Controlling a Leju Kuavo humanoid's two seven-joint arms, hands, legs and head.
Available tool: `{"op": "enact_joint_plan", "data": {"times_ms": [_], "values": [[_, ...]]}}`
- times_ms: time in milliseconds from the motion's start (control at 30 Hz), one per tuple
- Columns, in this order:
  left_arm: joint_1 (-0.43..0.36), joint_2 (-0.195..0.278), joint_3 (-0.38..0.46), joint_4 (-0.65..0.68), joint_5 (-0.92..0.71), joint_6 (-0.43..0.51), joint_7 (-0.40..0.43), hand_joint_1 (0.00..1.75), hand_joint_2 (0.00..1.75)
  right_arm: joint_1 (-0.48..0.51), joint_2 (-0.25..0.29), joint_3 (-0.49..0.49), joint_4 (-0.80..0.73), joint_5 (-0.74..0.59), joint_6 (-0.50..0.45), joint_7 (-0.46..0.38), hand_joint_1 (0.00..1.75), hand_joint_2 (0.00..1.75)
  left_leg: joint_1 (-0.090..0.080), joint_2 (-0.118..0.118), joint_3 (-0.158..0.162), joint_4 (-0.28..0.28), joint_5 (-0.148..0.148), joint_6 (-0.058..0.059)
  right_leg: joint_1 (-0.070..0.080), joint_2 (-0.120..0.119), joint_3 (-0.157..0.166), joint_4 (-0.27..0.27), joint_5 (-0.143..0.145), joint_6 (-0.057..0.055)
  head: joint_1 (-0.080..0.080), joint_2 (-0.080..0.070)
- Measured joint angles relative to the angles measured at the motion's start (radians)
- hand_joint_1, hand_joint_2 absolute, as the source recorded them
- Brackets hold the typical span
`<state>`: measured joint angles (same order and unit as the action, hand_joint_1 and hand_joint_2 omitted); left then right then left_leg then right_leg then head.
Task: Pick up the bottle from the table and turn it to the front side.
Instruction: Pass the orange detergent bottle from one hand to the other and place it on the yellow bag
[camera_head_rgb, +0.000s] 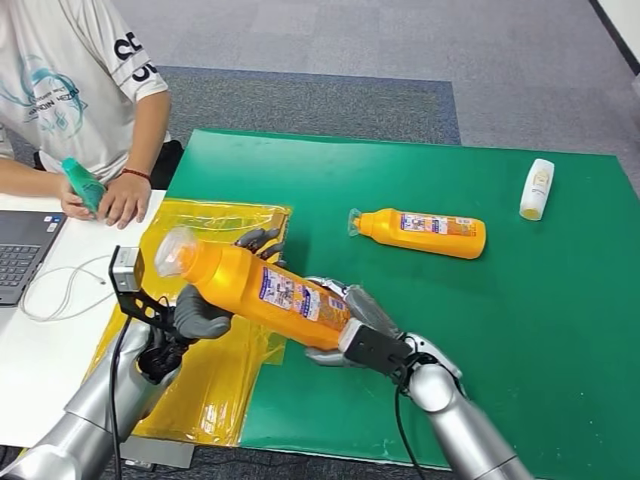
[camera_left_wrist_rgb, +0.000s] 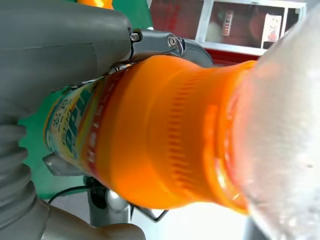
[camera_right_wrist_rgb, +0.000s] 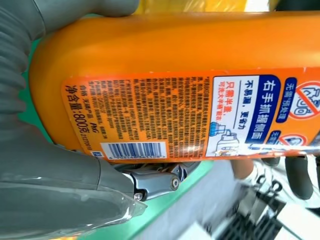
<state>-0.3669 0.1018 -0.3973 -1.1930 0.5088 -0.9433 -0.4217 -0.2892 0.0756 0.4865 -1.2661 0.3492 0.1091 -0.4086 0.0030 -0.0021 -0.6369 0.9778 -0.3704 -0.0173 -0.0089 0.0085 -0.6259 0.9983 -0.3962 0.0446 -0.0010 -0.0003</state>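
Orange bottle (camera_head_rgb: 260, 288) is being gripped off the green table (camera_head_rgb: 528, 330): neck end inside open left hand (camera_head_rgb: 198, 312), base end by right hand (camera_head_rgb: 355, 325), barcode label upward

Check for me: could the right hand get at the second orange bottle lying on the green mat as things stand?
Probably not yet. The right hand grips the base of the held orange bottle, with the left hand still open around it. The second orange bottle lies unobstructed on the green mat.
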Motion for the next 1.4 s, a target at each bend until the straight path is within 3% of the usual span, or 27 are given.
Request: {"op": "enact_joint_plan", "data": {"times_ms": [333,467,700,1333,1367,1400], "values": [[0.001,0.0,0.003,0.003,-0.018,0.017,-0.001,0.03,1.75,0.022,0.008,0.026,-0.03,0.068,-0.034,0.022,1.75,1.75,0.0,0.0,0.0,0.0,0.0,0.0,0.0,0.0,0.0,0.0,0.0,0.0,0.0,0.0],[0.0,0.0,0.003,0.01,-0.044,0.037,-0.006,1.75,1.75,0.026,0.008,0.028,-0.033,0.066,-0.035,0.024,1.75,1.75,0.0,0.0,0.0,0.0,0.0,0.0,0.0,0.0,0.0,0.0,0.0,0.0,0.0,0.0],[0.0,-0.003,0.006,0.025,-0.114,0.078,-0.049,1.75,1.75,0.035,0.008,0.022,-0.033,0.055,-0.031,0.027,1.75,1.75,0.0,0.0,0.0,0.0,0.0,0.0,0.0,0.0,0.0,0.0,0.0,0.0,0.0,0.0],[0.01,-0.014,0.024,0.029,-0.131,0.09,-0.071,1.75,1.75,0.04,0.008,0.022,-0.032,0.047,-0.016,0.026,1.72,1.75,0.0,0.0,0.0,0.0,0.0,0.0,0.0,0.0,0.0,0.0,0.0,0.0,0.0,0.0],[0.012,-0.015,0.026,0.029,-0.134,0.089,-0.074,1.75,1.75,0.04,0.008,0.022,-0.031,0.046,-0.012,0.026,1.45,1.75,0.0,0.0,0.0,0.0,0.0,0.0,0.0,0.0,0.0,0.0,0.0,0.0,0.0,0.0],[0.014,-0.017,0.028,0.029,-0.136,0.089,-0.076,1.75,1.75,0.04,0.008,0.022,-0.03,0.046,-0.009,0.026,1.01,1.75,0.0,0.0,0.0,0.0,0.0,0.0,0.0,0.0,0.0,0.0,0.0,0.0,0.0,0.0]]}}
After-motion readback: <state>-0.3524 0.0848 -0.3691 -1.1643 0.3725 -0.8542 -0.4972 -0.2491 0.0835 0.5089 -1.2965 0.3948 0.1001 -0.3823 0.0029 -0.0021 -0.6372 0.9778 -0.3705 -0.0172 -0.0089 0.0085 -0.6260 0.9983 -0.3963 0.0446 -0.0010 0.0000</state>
